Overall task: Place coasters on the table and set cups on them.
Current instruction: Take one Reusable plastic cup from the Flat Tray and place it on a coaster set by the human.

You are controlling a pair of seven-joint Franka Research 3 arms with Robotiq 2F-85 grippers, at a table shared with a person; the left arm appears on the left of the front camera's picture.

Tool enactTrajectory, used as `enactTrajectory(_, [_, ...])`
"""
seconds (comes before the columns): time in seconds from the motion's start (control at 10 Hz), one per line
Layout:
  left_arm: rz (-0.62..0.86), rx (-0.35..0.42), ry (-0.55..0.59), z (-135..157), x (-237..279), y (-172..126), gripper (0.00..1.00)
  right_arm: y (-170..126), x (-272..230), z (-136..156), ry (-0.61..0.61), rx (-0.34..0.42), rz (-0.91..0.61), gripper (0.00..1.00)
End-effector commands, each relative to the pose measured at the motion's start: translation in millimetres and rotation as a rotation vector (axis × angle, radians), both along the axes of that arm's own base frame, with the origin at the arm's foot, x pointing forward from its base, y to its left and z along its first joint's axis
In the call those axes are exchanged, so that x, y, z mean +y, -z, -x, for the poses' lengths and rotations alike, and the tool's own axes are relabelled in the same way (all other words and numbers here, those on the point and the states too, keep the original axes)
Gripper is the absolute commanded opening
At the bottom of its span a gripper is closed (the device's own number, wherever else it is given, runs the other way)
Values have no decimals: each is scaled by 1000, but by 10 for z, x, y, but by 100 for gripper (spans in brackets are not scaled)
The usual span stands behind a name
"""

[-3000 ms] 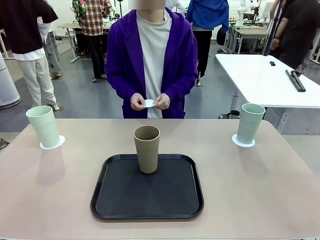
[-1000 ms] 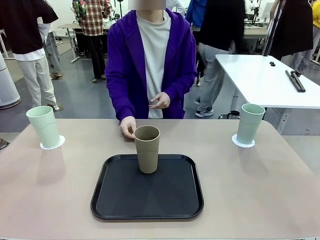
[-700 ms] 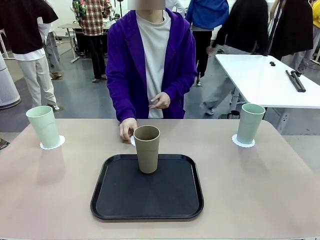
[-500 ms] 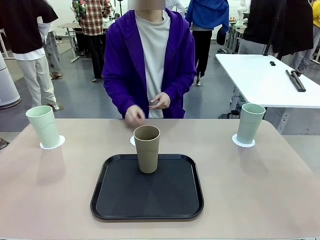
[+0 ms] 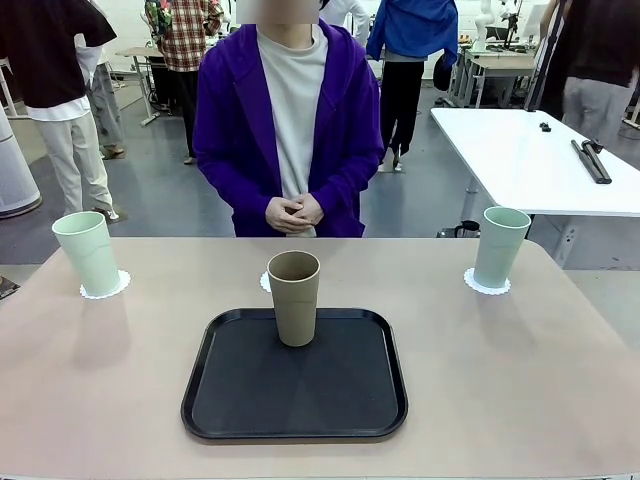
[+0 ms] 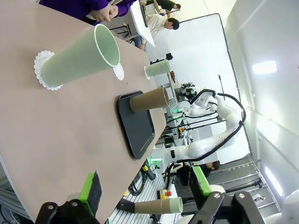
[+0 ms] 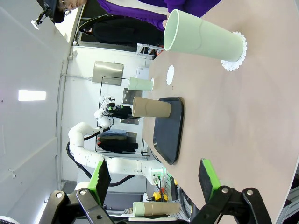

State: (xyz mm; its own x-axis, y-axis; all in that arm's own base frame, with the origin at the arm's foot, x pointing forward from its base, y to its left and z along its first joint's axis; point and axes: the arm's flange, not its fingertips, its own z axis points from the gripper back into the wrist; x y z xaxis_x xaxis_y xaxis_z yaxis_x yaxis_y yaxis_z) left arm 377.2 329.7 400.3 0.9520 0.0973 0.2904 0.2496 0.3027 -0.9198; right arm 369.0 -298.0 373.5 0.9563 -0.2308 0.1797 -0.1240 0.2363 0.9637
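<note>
mint cup (image 6: 79,58) on coaster (image 6: 39,60), well ahead of spread left end effector (image 6: 145,183)

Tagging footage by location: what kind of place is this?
Probably a robotics lab or workshop: a robot's left tool faces the table, a white workbench stands behind it, and more desks stand farther back on an open floor.

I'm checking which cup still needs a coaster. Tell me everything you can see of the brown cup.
The brown cup is a tall, tapered, handleless tumbler with a matte tan finish that looks like plastic. It stands upright, mouth open, with nothing showing inside, on the far middle part of the black tray, and it touches nothing else. No coaster lies under it. A bare white coaster sits on the table just behind it, partly hidden by the cup.
</note>
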Motion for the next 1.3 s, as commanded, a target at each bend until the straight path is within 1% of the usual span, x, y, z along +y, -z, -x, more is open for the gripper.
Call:
enactTrajectory(0.0, [-1,6,-6,11,8,-15,100,-14,12,3,3,-5,-9,100])
enactTrajectory(0.5, [-1,6,-6,11,8,-15,100,0,0,0,0,0,0,100])
enactTrajectory(0.6, [-1,6,-6,11,8,-15,100,-88,3,-71,30,0,38,100])
enactTrajectory(0.7, [-1,6,-6,11,8,-15,100,-195,39,-84,-88,-41,30,100])
enactTrajectory(0.8, [-1,6,-6,11,8,-15,100,-374,133,-139,-107,-54,78,100])
enactTrajectory(0.9, [-1,6,-6,11,8,-15,100,-632,293,-203,-162,-99,164,100])
enactTrajectory(1.0, [-1,6,-6,11,8,-15,100,-899,476,-311,-212,-143,263,100])
enactTrajectory(1.1, [-1,6,-6,11,8,-15,100,-1156,716,-482,-250,-175,376,100])
enactTrajectory(1.2, [-1,6,-6,11,8,-15,100,-1346,973,-594,-289,-215,459,100])
